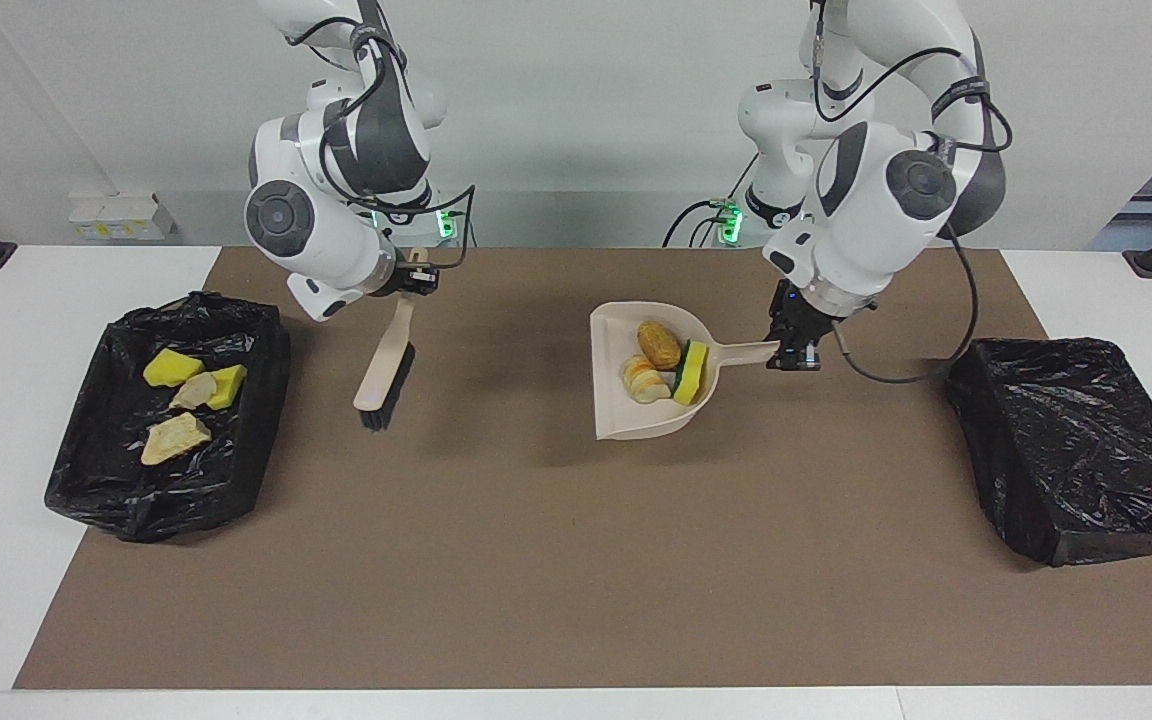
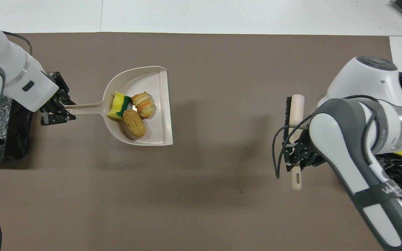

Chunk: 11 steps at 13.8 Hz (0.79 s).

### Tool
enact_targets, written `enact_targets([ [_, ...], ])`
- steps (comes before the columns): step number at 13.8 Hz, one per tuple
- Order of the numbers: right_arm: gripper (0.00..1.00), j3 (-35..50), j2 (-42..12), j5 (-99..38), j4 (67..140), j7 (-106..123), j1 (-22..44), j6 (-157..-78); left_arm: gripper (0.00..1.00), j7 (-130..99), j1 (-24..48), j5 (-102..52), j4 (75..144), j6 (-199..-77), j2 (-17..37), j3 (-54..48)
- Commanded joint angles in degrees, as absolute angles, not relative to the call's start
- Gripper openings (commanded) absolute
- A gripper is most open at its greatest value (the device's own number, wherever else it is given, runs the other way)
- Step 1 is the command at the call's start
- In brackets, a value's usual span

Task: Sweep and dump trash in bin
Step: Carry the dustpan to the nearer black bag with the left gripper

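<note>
While the overhead view is hiding most of the bin (image 1: 171,415) at my right arm's end under my own right arm, the facing view is showing it whole: a tray lined with crinkled black plastic, holding four scraps (image 1: 188,393), two bright yellow sponge chunks and two pale tan lumps. My left gripper (image 1: 794,350) is clamping the tip of the beige dustpan's (image 1: 636,415) flat handle, so the pan is reaching out from my fingers toward the middle of the brown mat (image 1: 576,560). Three more pieces are sitting in the smooth, scoop-shaped pan, close to the handle end: a yellow sponge with a green layer (image 2: 118,105), a ridged bread-like roll (image 2: 144,104) and an oval crumbed lump (image 2: 134,122), all touching. My right gripper (image 2: 297,157) is gripping a beige-handled brush (image 1: 386,372) with black bristles. A second black-lined bin (image 1: 1076,450) is sitting beside my left arm.
</note>
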State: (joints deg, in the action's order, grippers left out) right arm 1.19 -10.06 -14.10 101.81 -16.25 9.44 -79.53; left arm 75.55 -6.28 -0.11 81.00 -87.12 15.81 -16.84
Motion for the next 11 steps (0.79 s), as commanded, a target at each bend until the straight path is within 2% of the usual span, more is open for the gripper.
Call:
enact_targets([
  [1, 0.00, 1.58, -9.58, -18.88, 105.11, -18.63, 15.44, -83.48, 0.00, 76.20, -6.59, 3.59, 71.11, -82.09, 22.41, -14.77],
  [6, 0.00, 1.58, -10.11, -25.48, 109.85, -22.74, 28.01, -90.51, 0.00, 76.38, -15.70, 10.02, 70.75, -81.56, 22.50, -13.89],
  [9, 0.00, 1.58, -7.92, -25.49, 117.57, -26.19, 35.75, -97.63, 0.00, 78.22, -19.86, 13.95, 70.84, -82.26, 22.24, -13.89],
  [11, 0.00, 1.58, -5.03, -25.14, 122.41, -26.28, 38.22, -97.82, 0.00, 78.31, -21.26, 17.48, 70.84, -82.62, 22.06, -12.93],
])
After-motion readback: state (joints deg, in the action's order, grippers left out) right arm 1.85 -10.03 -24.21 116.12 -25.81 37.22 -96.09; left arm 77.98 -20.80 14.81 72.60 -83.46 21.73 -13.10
